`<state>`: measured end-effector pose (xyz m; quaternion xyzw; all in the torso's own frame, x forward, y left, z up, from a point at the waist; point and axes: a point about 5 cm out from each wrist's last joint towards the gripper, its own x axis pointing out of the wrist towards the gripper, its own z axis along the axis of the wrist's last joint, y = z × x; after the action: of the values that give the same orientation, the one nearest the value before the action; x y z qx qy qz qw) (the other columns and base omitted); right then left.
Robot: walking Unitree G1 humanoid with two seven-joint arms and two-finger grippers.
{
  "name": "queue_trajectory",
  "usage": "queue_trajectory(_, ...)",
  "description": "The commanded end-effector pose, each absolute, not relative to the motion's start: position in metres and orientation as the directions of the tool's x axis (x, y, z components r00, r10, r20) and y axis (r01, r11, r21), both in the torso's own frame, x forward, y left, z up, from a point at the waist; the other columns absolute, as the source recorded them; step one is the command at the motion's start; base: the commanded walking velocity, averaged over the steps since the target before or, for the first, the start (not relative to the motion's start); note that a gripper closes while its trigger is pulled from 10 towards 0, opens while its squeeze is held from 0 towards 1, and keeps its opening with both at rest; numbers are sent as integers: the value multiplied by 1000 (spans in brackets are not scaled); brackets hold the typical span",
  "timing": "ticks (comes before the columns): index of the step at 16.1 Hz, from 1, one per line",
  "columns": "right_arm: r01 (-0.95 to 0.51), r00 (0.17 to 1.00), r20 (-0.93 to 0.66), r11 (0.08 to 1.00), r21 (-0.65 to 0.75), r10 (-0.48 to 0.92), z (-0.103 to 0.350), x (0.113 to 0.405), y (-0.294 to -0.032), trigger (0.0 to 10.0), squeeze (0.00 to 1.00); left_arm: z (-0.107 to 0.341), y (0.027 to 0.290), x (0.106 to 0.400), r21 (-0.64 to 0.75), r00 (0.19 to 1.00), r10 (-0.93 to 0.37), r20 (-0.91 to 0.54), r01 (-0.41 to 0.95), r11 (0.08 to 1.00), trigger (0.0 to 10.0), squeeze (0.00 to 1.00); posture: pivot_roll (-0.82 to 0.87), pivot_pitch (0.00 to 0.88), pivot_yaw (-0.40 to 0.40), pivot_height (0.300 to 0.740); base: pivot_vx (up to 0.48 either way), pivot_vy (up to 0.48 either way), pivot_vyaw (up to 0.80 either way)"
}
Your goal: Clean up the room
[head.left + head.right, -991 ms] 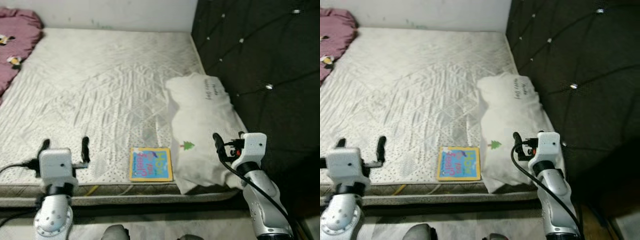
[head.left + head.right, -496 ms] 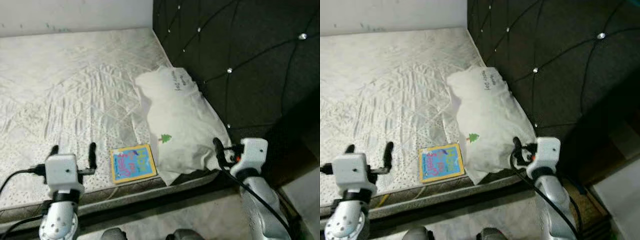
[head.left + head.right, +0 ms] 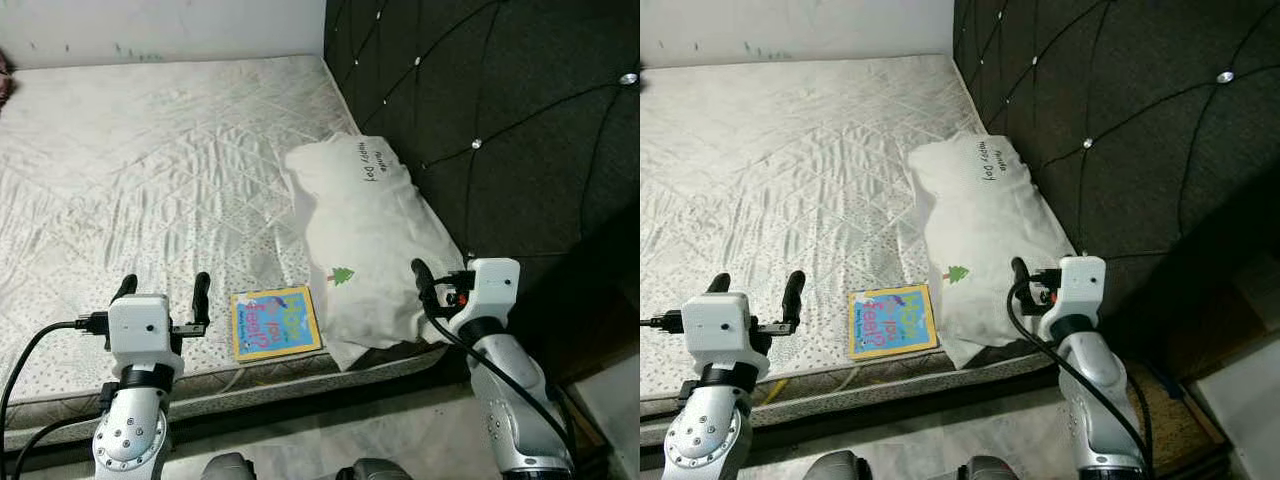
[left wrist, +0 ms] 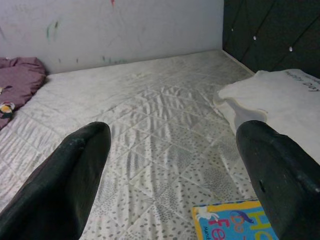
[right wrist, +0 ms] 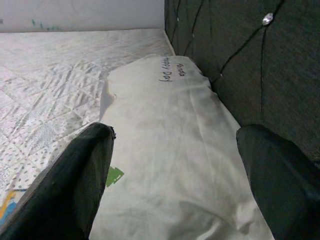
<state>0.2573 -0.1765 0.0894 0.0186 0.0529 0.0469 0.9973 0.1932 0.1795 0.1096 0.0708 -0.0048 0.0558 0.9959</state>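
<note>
Hovering parted over mattress, left claw, right claw spread above pillow, purple bedding beyond.

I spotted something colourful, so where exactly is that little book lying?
The book lies flat near the mattress's front edge, just left of the white pillow, between the robot's two arms.

The view is swinging back left across the bed; the book and pillow are not moving.
</note>
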Motion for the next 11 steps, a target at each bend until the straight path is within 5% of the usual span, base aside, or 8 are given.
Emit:
queue_trajectory(1,-87,987,-130,995,37,92,85,258,-179,10000,0,106,178,194,141,995,95,0,-94,986,10000,0,-12,67,-19,740,0,-292,0)
queue_trajectory(6,-118,984,-129,993,30,121,86,261,-177,10000,0,107,180,196,130,994,109,4,-109,985,10000,0,-13,69,-19,740,0,-300,0)
queue_trajectory(11,-134,981,-138,991,30,137,84,262,-176,10000,0,103,183,198,95,988,148,-30,-145,985,10000,0,-9,67,-22,740,0,96,0)
